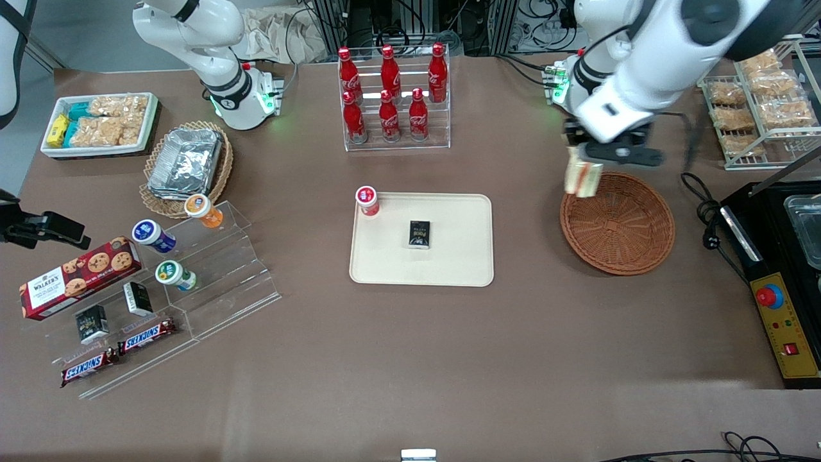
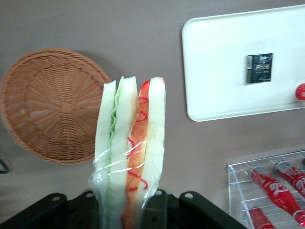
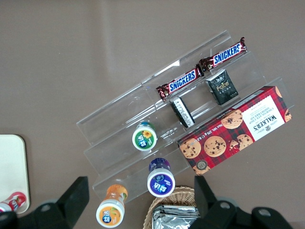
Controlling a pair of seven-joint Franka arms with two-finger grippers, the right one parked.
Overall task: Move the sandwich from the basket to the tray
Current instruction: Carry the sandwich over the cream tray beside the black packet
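My left gripper (image 1: 582, 168) is shut on the sandwich (image 1: 582, 177), a plastic-wrapped wedge of white bread with green and orange-red filling. It holds it in the air above the rim of the reddish-brown wicker basket (image 1: 617, 222), on the side nearer the tray. In the left wrist view the sandwich (image 2: 129, 152) stands upright between the jaws, with the empty basket (image 2: 52, 105) beside it. The cream tray (image 1: 449, 263) lies at the table's middle; it also shows in the left wrist view (image 2: 224, 71). It bears a small black box (image 1: 420, 234) and a red-capped cup (image 1: 367, 200).
A clear rack of red cola bottles (image 1: 392, 96) stands farther from the front camera than the tray. A black machine with a red button (image 1: 786, 276) and a wire rack of snack packets (image 1: 757, 102) stand at the working arm's end. A cable (image 1: 705, 212) lies beside the basket.
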